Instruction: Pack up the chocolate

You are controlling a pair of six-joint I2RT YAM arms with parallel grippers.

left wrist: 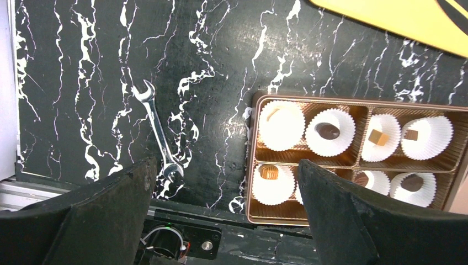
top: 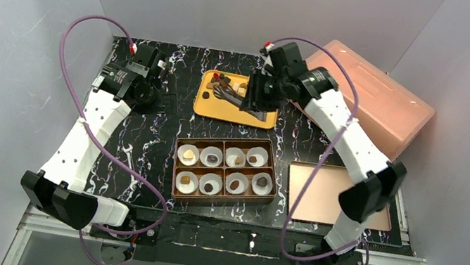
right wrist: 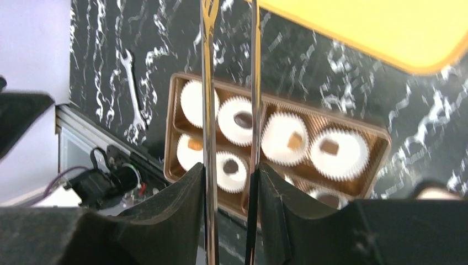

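On a black marbled table (top: 150,155), low in the centre, a brown box (top: 175,166) is filled with eight paper cups (top: 188,154), one chocolate (top: 212,159) in each. The left gripper (left wrist: 226,165) is held spread wide. Farther up, more pieces are seen on a yellow tray (top: 211,109), partly hidden by the right gripper (right wrist: 230,168), which is clenched on tweezers (right wrist: 208,83) whose tips are cut off

Wrench (left wrist: 160,135) on blk marble table (left wrist: 83,83); pink bin (top: 372,101) back-R; copper lid (top: 315,195) front-R.
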